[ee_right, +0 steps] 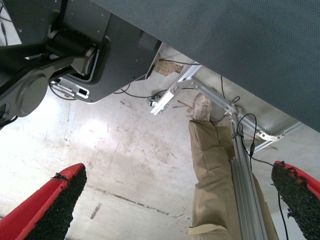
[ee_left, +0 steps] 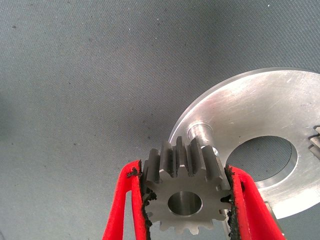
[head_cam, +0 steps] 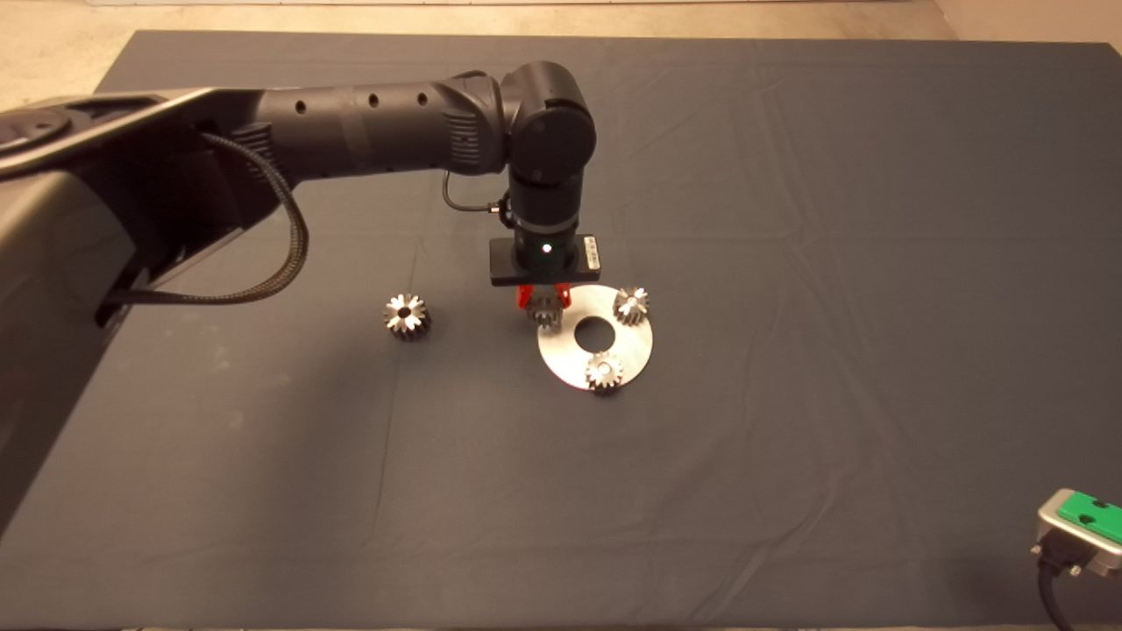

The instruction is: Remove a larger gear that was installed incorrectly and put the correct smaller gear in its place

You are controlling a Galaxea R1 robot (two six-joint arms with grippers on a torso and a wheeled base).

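Left tool (ee_left: 187, 202) clamped on smaller gear (ee_left: 186, 200) beside plate's (ee_left: 260, 115) peg; no legible writing.

From overhead, the left arm's wrist block covers most of the left gripper (head_cam: 545, 301), so only red finger tips peek out around the smaller gear (head_cam: 547, 310), and whether that gear touches the round plate (head_cam: 574, 359) cannot be told. In the left wrist view the picture's edge cuts the plate (ee_left: 260, 107) and leaves just a few teeth of another gear (ee_left: 315, 141). The right gripper (head_cam: 1083, 524) is out of the overhead view. In its own view, a person's leg (ee_right: 215, 165) runs out of frame.
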